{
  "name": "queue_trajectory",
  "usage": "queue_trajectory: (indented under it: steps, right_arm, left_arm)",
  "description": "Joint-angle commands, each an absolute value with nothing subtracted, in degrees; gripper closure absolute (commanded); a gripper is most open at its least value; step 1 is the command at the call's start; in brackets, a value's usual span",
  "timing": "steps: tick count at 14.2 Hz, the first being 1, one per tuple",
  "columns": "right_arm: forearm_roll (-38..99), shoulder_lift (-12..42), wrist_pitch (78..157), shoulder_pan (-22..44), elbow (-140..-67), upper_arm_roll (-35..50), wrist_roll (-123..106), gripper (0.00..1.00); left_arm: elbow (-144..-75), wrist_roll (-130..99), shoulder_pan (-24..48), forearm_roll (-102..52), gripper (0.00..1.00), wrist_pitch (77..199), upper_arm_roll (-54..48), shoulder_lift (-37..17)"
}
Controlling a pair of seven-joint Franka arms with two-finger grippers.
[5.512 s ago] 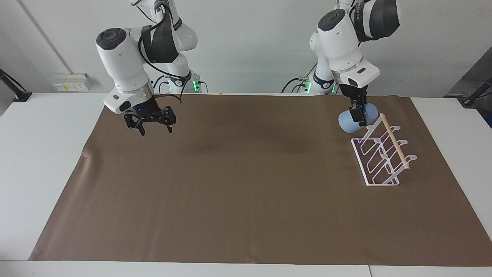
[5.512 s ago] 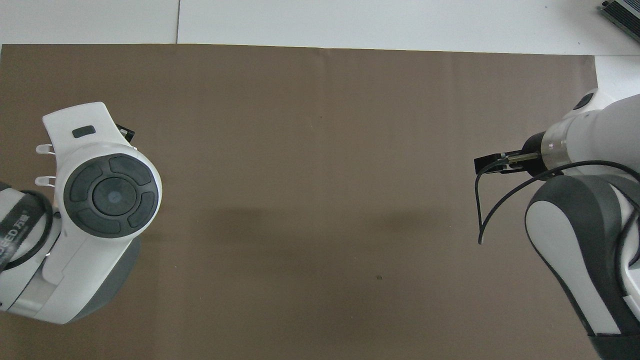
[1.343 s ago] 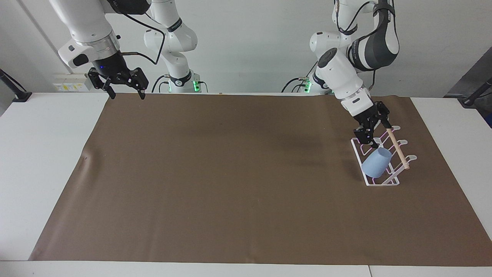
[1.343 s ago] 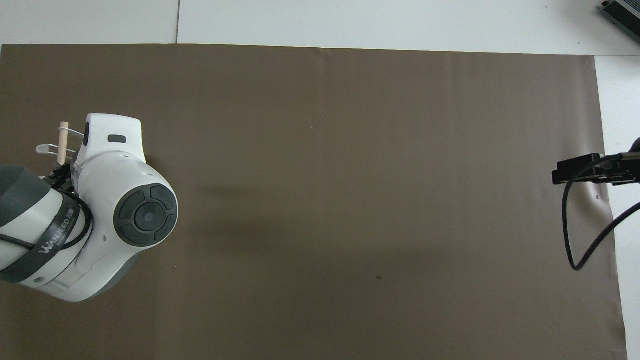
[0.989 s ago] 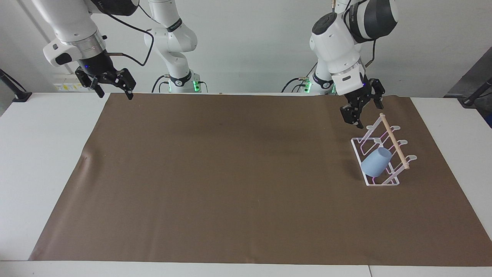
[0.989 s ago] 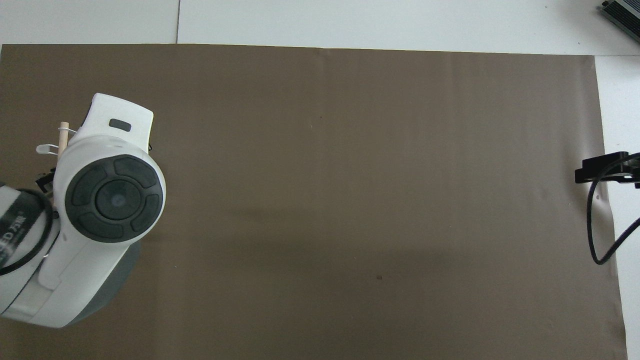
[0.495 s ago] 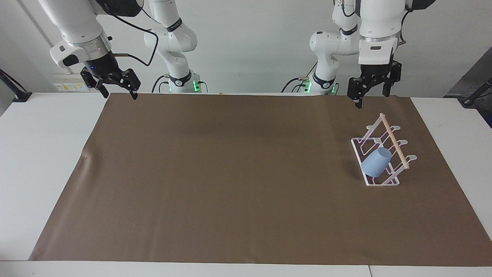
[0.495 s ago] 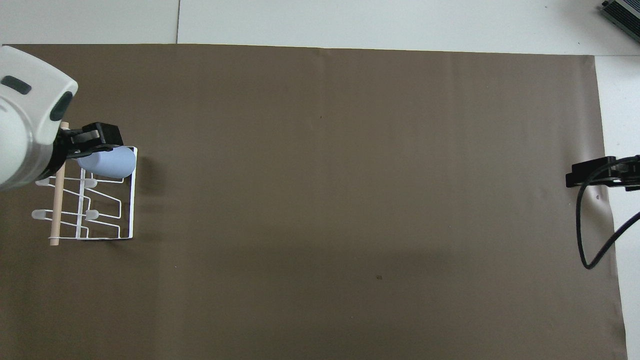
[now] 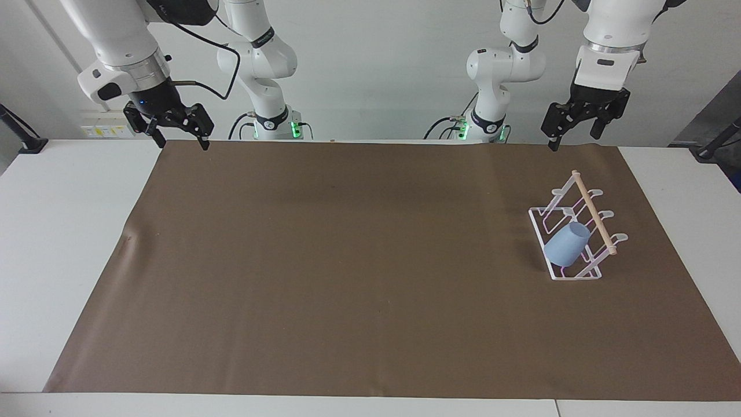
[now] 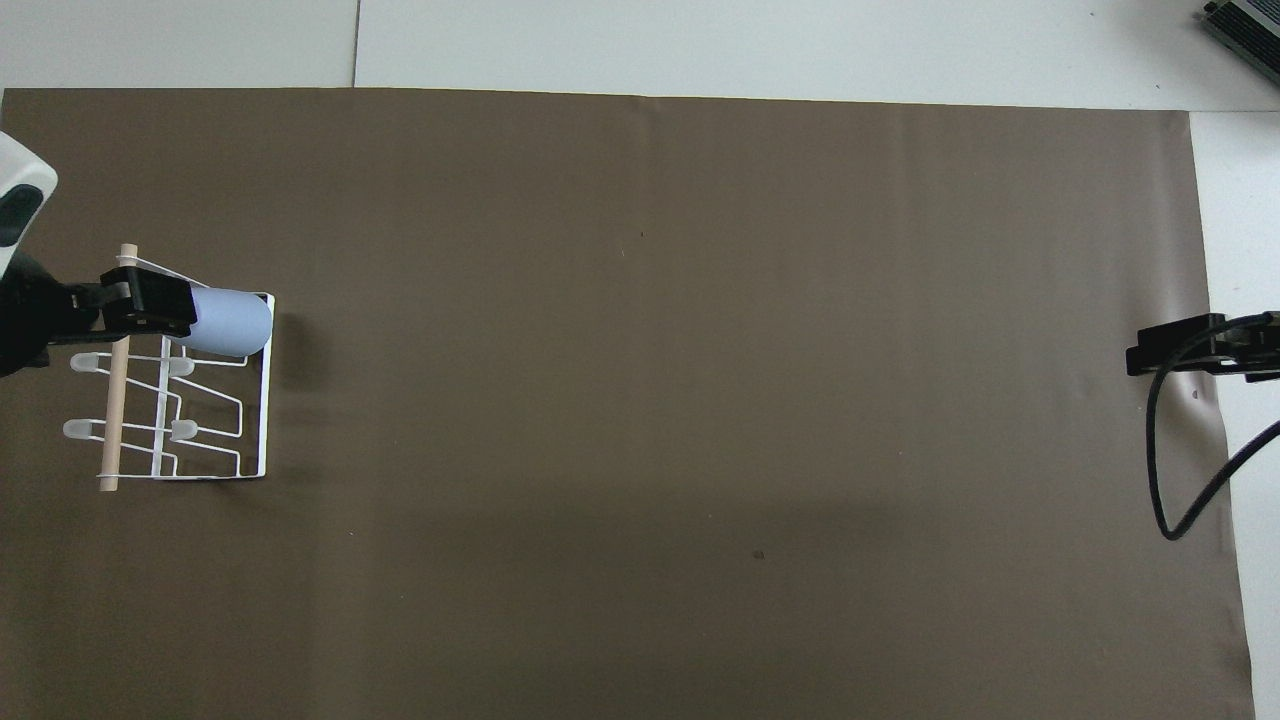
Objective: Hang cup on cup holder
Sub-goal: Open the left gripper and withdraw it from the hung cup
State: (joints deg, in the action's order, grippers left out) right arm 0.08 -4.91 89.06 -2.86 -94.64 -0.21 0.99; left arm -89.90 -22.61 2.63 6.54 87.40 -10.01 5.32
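Observation:
The light-blue cup [image 9: 566,247] rests tilted on a slanted prong of the white wire cup holder [image 9: 592,210], at the holder's end farthest from the robots. No gripper touches it. It also shows in the overhead view [image 10: 235,322] on the holder [image 10: 263,400]. My left gripper [image 9: 574,139] is open and empty, raised high over the cup holder. In the overhead view the left gripper [image 10: 140,303] covers part of the cup. My right gripper [image 9: 180,143] is open and empty, and waits high over the mat's side at the right arm's end; it also shows in the overhead view [image 10: 1180,345].
A brown mat [image 9: 347,260] covers most of the white table [image 9: 63,231]. The holder stands at the left arm's end of the mat. A black cable [image 10: 1165,480] hangs from the right arm.
My left gripper has let go of the cup and risen almost straight up above the holder. The cup stays on the prong. The right gripper has risen and moved a little sideways.

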Motion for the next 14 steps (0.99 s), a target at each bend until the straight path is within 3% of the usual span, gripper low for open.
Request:
queue_trajectory:
  steps: [1, 14]
  right_arm:
    - [-1.76, -6.59, 90.35, -2.73, -96.76, 0.53, 2.90, 0.00]
    - [-1.76, -6.94, 90.62, -2.90, -97.65, 0.70, 2.73, 0.00]
  left_arm:
    - [-89.56, -21.27, 2.64, 5.10, 0.00, 83.59, -10.19, 6.59]
    - [-89.21, -21.27, 2.55, 0.97, 0.00, 82.53, -10.28, 6.68]
